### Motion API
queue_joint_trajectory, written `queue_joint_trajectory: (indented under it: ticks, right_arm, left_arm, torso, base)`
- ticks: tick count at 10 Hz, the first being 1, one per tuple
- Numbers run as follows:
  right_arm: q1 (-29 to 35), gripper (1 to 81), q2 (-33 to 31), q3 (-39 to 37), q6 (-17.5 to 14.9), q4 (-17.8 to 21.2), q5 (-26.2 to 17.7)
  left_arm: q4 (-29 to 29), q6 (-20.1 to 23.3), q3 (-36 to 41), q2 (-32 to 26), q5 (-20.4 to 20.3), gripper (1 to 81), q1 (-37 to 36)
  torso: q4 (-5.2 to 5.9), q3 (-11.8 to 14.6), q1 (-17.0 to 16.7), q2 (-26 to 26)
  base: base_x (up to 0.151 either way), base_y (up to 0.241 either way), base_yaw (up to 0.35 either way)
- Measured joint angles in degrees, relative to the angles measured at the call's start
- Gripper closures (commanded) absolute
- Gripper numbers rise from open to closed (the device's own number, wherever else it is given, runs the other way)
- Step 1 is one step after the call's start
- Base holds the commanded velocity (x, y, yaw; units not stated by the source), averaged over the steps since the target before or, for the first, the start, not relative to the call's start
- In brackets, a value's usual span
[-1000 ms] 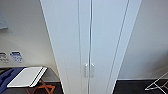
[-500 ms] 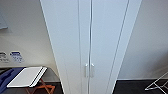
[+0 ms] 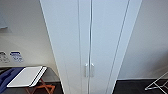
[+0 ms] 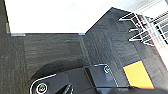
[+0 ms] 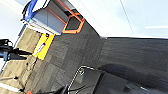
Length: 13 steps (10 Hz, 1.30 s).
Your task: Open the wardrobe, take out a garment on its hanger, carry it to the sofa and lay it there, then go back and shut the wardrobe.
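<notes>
Parked square in front of the wardrobe (image 3: 90,37). Both doors are shut, seam running straight down the middle, and the handles (image 3: 89,70) sit as a pair touching the seam low in the head view. My read: we're at the opening step and nothing is grasped yet. Garment and hanger are presumably inside, behind the doors; can't confirm.

Pincer state: can't tell on either arm. The wrist views give me dark robot housing and floor, no clear fingers.

Next move, as I judge it: raise an arm to handle height, line up on one of the two small vertical pulls, pinch it and swing the door out. The pulls are slim and close together, so alignment has to be tight or I'll catch both. The base may need to back off to clear the door's swing.

Surfaces: wardrobe is flat, smooth, white panel, glossy enough to wash out. Its base edge meets the carpet (image 4: 55,52) in the left wrist view. The carpet is dark grey, tiled, with a ribbed weave. There's a yellow floor patch (image 4: 138,75) near the base, and a white wire rack (image 4: 142,27) off to the right. To the left is a folding stand (image 3: 40,87) with orange legs, with a flat white board (image 3: 25,77) on it and blue cloth (image 3: 6,78) just beside.
</notes>
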Motion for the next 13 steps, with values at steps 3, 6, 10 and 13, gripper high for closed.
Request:
queue_joint_trajectory:
  ticks: [3, 6, 10, 13]
  right_arm:
    - [10.06, 1.0, -0.83, 5.34, 0.2, 0.49, -4.85]
    - [17.36, 1.0, -0.63, 6.83, 0.35, 3.08, -8.41]
    - [25.88, 1.0, 5.79, 4.05, 0.35, 8.9, -10.23]
    - [29.95, 1.0, 9.73, -1.52, 0.38, 12.73, -11.57]
  left_arm:
    - [0.06, 0.0, 5.88, -3.36, 2.29, 1.0, -8.79]
    - [0.02, -0.41, 8.4, -3.6, 7.62, 1.0, -16.94]
    - [-5.49, -0.57, 8.57, -2.05, 10.96, 1.0, -28.06]
    - [-11.97, -0.63, 4.41, 2.45, 12.34, 1.0, -34.93]
  torso:
    - [0.0, -0.06, 0.02, 0.06]
    - [0.0, -0.11, 0.09, 0.11]
    - [0.0, -0.17, 0.15, 0.15]
    - [0.0, -0.23, 0.2, 0.22]
  base:
    - [0.0, 0.0, 0.0]
    - [0.0, 0.0, 0.0]
    - [0.0, 0.0, 0.0]
    - [0.0, 0.0, 0.0]
